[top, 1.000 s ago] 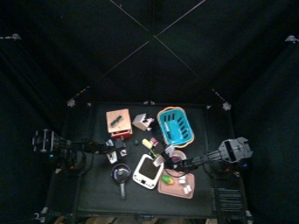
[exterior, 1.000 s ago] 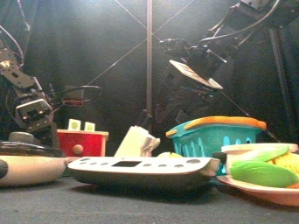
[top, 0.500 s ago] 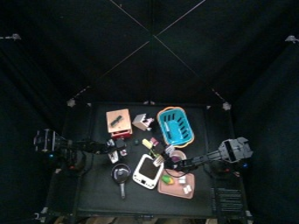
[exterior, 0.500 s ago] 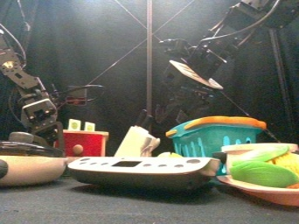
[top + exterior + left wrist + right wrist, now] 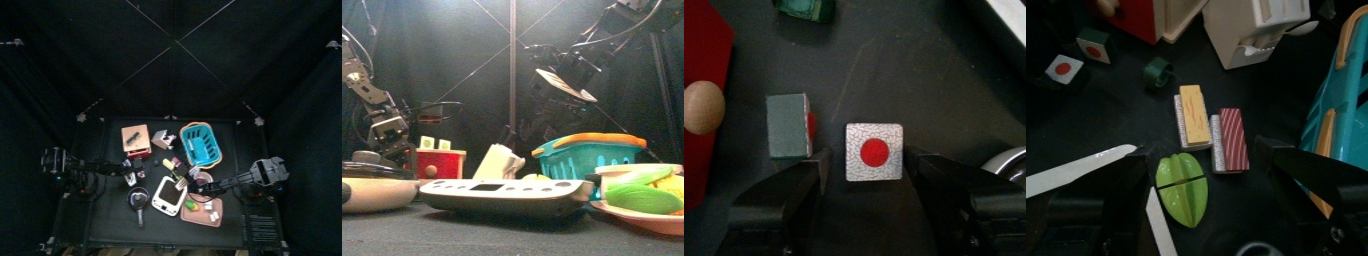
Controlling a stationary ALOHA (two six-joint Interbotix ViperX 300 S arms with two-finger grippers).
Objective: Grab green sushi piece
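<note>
Left end effector released astride red-dotted sushi piece, right end effector released, no legible writing

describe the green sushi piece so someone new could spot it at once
Find the red box in the left wrist view. Two small sushi pieces lie on the dark table beside it. The green sushi piece lies on its side nearer the box; its neighbour, the white piece, shows a red dot.

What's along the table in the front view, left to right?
Black pan → red box → white scale → blue basket → plate holding the green-husked corn.
</note>
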